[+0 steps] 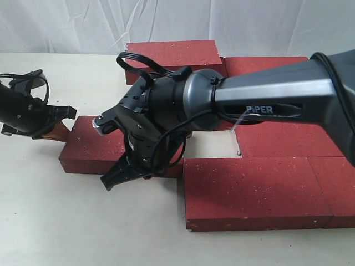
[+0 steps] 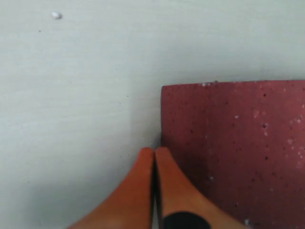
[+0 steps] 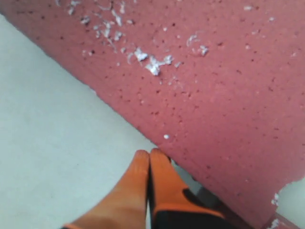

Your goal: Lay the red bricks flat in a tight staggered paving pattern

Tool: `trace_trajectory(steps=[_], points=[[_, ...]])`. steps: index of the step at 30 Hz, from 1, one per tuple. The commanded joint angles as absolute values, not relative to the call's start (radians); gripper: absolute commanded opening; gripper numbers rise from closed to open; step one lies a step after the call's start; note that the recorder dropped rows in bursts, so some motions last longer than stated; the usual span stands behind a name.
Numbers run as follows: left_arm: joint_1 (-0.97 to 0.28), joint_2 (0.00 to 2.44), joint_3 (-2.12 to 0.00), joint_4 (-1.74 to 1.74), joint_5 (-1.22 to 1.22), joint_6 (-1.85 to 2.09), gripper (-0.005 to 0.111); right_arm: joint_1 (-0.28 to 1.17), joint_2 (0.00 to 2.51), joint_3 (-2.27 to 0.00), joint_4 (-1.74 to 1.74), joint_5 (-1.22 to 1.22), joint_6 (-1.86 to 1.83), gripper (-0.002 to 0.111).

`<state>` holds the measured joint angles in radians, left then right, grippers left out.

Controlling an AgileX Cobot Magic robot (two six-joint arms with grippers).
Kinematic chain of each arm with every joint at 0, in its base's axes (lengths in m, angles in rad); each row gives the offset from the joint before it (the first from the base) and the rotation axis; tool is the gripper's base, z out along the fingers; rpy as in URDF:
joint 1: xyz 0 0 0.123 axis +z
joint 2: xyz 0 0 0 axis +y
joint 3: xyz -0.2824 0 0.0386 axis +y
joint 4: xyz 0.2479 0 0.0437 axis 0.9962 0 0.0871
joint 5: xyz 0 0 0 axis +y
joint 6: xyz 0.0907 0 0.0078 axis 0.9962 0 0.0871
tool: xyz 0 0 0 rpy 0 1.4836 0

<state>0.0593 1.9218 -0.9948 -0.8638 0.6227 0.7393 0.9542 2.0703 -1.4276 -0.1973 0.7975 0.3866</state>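
Right gripper (image 3: 149,153) has its orange fingers pressed together on nothing, tips down at the near edge of a flat dark-red rectangular brick with white specks (image 1: 89,145), which lies slightly askew on the left of the pale counter (image 1: 83,227). Left gripper (image 2: 154,150) is squeezed closed and empty too, tips right at a corner of what looks like that same brick. The other rough red bricks (image 1: 249,191) lie flat, packed together to the right and behind, around one small bare patch of counter.
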Motion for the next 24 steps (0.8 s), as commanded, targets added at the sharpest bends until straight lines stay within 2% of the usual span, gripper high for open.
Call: trace_trajectory(steps=[1,16,24], points=[[0.056,1.923,-0.996,-0.919,0.610,0.779,0.000,0.955,2.068,-1.433,-0.212,0.801,0.397,-0.001],[0.056,1.935,-0.998,-1.010,0.656,0.849,0.000,0.955,2.068,-1.433,-0.250,0.809,0.443,-0.001],[0.067,1.935,-0.998,-0.901,0.641,0.801,0.000,0.955,2.068,-1.433,-0.258,0.812,0.447,-0.001]])
